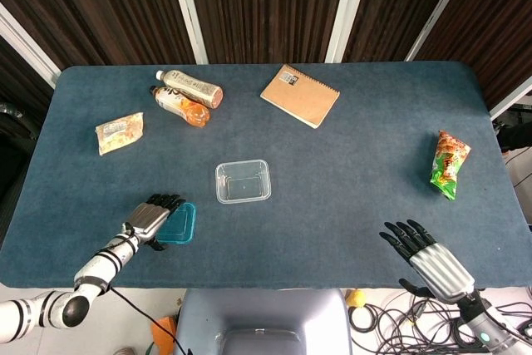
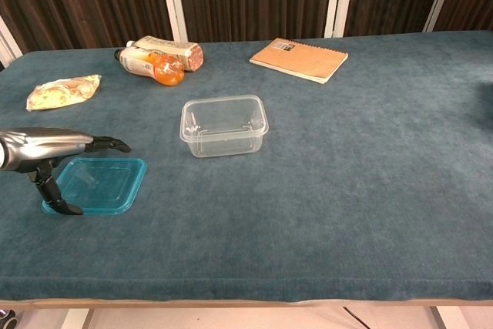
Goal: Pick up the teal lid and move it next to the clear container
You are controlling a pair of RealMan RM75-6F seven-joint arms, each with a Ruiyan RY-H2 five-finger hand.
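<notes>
The teal lid (image 1: 179, 224) (image 2: 98, 184) lies flat on the blue table near the front left. The clear container (image 1: 243, 181) (image 2: 223, 125) stands empty a little farther back and to the right of it. My left hand (image 1: 150, 217) (image 2: 45, 150) hovers low over the lid's left edge, its fingers (image 2: 108, 144) stretched out above the lid and the thumb hanging down by the near-left corner; it holds nothing. My right hand (image 1: 428, 258) is at the table's front right edge, fingers spread and empty, and shows only in the head view.
Two bottles (image 1: 187, 93) (image 2: 158, 59) lie at the back left, with a yellow snack packet (image 1: 119, 132) (image 2: 63, 91) to their left. A brown notebook (image 1: 300, 95) (image 2: 300, 58) lies at the back middle. A green and red snack bag (image 1: 449, 164) lies at the right.
</notes>
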